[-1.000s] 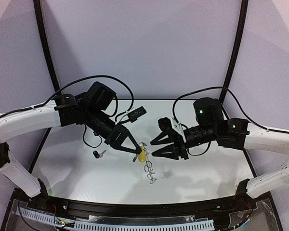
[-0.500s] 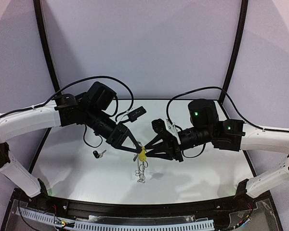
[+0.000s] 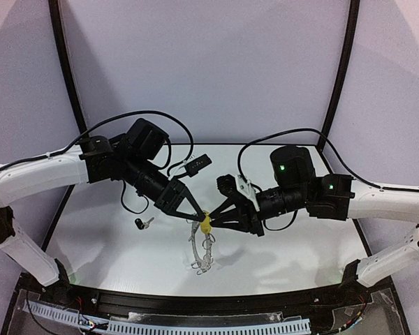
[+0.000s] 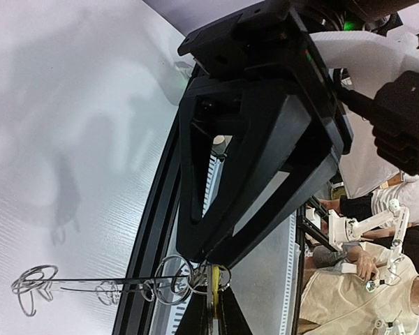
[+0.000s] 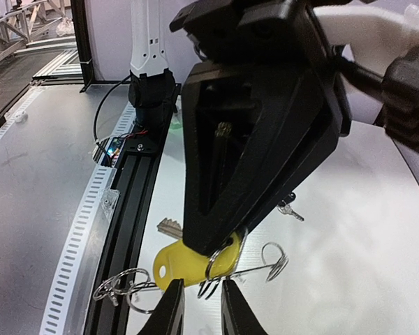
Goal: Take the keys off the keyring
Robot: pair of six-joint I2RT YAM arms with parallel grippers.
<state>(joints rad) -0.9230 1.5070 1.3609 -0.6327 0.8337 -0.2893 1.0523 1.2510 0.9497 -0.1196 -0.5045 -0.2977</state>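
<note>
My left gripper (image 3: 200, 218) is shut on the yellow-headed key (image 3: 205, 224) and holds it above the table. The left wrist view shows the key edge-on (image 4: 214, 285) between my left gripper's tips (image 4: 214, 310). The keyring (image 3: 201, 249), with its thin wire loops, hangs from the key. My right gripper (image 3: 213, 222) meets the left one tip to tip. In the right wrist view its fingers (image 5: 171, 310) stand a narrow gap apart, with the keyring's wire (image 5: 215, 283) just ahead of the gap and the yellow key (image 5: 185, 264) behind. The black-headed key (image 3: 143, 223) lies on the table, left.
A small black device (image 3: 197, 165) with a cable is mounted on the left arm. The table's black front rail (image 5: 122, 209) runs just beyond the hanging loops in the right wrist view. The black key also shows there (image 5: 288, 208).
My right gripper has moved left to the yellow key and narrowed its fingers from wide open. The hanging keyring has swung left. My left gripper has stayed put.
</note>
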